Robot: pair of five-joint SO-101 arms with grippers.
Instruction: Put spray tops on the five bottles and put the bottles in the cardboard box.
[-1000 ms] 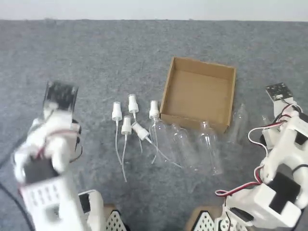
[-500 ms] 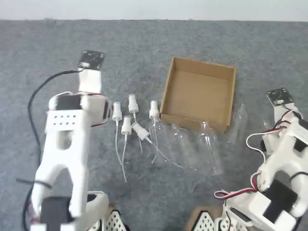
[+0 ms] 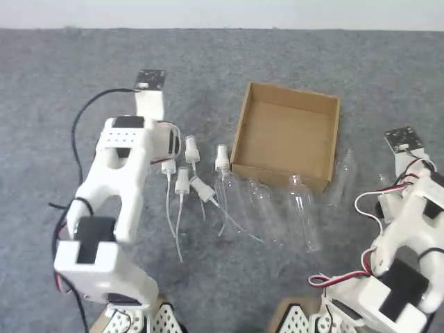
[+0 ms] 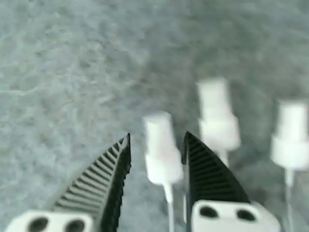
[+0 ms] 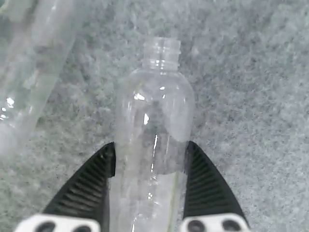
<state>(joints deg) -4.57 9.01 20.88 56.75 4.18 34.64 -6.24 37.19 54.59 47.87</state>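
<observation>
The left gripper (image 4: 157, 137) is held open, its jaws astride a top (image 4: 161, 150) lying among other tops (image 3: 192, 148) left of the box (image 3: 286, 132). The right gripper (image 5: 150, 146) is closed on a bottle (image 5: 153, 125) right of the box. More bottles (image 3: 300, 201) are laid along the box's near side.

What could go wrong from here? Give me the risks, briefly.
1. The left gripper's open jaws straddle one spray top, but a second spray top sits right beside one jaw; closing may nudge or pinch it.
2. In the high view the thin dip tubes lie crossed beside the bottles; lifting one top could drag others.
</observation>
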